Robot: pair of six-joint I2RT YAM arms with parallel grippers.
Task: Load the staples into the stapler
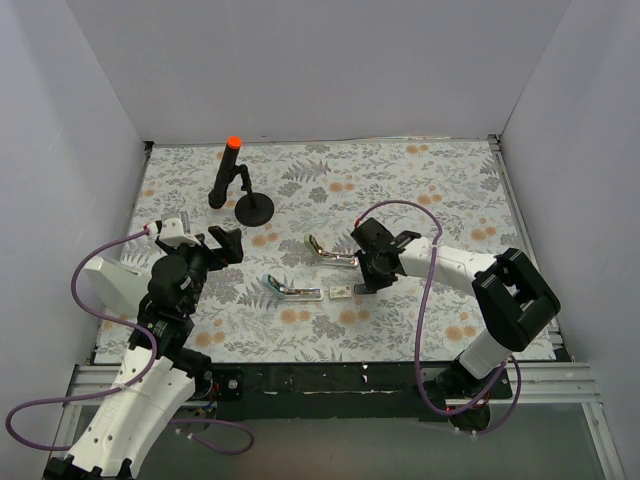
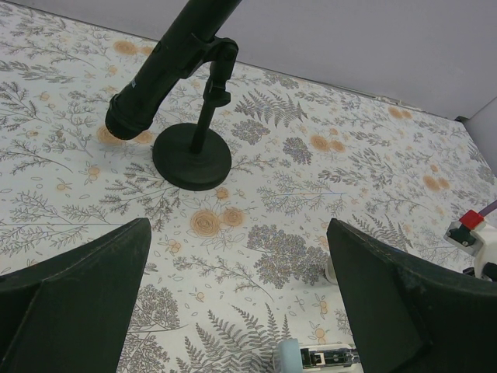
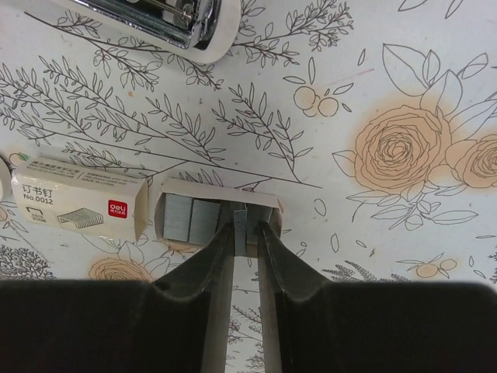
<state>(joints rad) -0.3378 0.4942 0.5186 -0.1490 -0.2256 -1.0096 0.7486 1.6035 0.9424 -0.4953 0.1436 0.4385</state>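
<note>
- The right gripper (image 3: 246, 231) pointed down into the open tray (image 3: 165, 203). Its dark, tapered fingers were nearly together, with a thin upright strip of the staples (image 3: 240, 225) in the narrow gap between them. Whether the pads pinched the strip or merely flanked it could not be told.
- That narrow setting suited the job as I judged it, which was picking one slim strip out of a packed row without disturbing its neighbours.
- The rest of the staples lay in the tray as matte silvery-grey blocks with fine ribbing and hard square edges. They were likely brittle along the glue lines, so a strip could snap if squeezed off-centre.
- The tray was thin whitish card with low walls. Its sleeve (image 3: 78, 202) lay just to its left on its side, printed with a red label and a small drawing of staples.
- The stapler (image 3: 167, 19) lay near the tray, just beyond it. It had a rounded, pale, smooth plastic shell with a bright chromed channel showing, apparently opened so that a strip could be dropped in.
- A light blue stapler (image 1: 290, 290) lay to the left of the box and played no part.
- The left gripper (image 2: 237, 229) hung wide open and empty above the cloth, clear of the work.
- Beyond it stood a black stand (image 1: 253, 207) carrying a tilted, orange-tipped cylinder (image 1: 226, 170).
- Everything rested on a flat floral cloth (image 1: 440, 190).
</note>
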